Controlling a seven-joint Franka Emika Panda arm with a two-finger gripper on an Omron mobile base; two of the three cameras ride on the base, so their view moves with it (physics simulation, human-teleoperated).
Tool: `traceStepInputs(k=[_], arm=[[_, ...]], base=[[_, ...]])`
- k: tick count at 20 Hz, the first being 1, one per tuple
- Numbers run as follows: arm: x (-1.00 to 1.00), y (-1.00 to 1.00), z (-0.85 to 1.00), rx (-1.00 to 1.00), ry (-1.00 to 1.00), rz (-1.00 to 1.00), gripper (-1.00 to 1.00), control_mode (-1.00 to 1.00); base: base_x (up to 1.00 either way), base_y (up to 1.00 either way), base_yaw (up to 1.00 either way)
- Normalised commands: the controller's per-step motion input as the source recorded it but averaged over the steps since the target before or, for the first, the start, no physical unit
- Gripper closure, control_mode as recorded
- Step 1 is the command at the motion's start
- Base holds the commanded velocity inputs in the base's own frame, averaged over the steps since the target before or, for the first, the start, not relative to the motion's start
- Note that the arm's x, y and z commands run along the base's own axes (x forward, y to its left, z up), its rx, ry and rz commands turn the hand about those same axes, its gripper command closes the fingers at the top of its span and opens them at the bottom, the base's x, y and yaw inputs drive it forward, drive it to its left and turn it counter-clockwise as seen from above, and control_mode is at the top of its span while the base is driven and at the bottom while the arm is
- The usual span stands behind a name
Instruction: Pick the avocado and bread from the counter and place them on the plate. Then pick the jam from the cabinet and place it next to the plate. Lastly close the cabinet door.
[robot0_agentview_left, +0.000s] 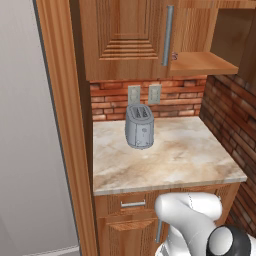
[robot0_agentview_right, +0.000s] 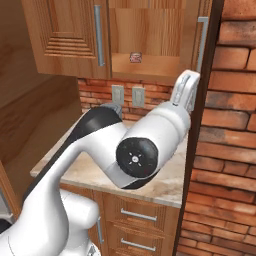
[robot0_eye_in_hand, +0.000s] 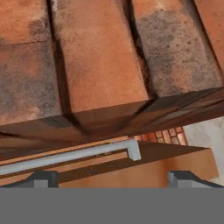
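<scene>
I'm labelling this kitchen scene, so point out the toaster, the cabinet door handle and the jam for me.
toaster (robot0_agentview_left: 139, 128): left base view, front of its grey body.
cabinet door handle (robot0_eye_in_hand: 70, 154): hand view, middle of the silver bar.
jam (robot0_agentview_right: 135, 57): right base view, the small item's centre on the cabinet shelf.

Light is even and soft, rendered without glare. The toaster casts a faint shadow on the tabletop. The open cabinet interior sits dimmer. Textures look slightly blurry, most in the hand view's close brick wall.
</scene>
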Motion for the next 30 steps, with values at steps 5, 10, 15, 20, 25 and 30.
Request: traceStepInputs(k=[5,10,15,20,25,30], arm=[[0.01,-0.31,0.00,0.00,0.00,0.02,-1.00,-1.00],[0.12,-0.12,-0.06,0.00,0.00,0.01,-1.00,-1.00],[0.21,-0.10,-0.09,-0.02,-0.01,0.02,-1.00,-1.00],[0.62,-0.10,-0.16,0.00,0.00,0.02,-1.00,-1.00],[0.67,-0.11,-0.20,0.00,0.00,0.02,-1.00,-1.00],[0.60,-0.24,-0.20,0.00,0.00,0.02,-1.00,-1.00]], base=[[0.00,0.00,0.00],[0.00,0.00,0.00],[0.00,0.00,0.00],[0.00,0.00,0.00],[0.00,0.00,0.00],[0.00,0.00,0.00]])
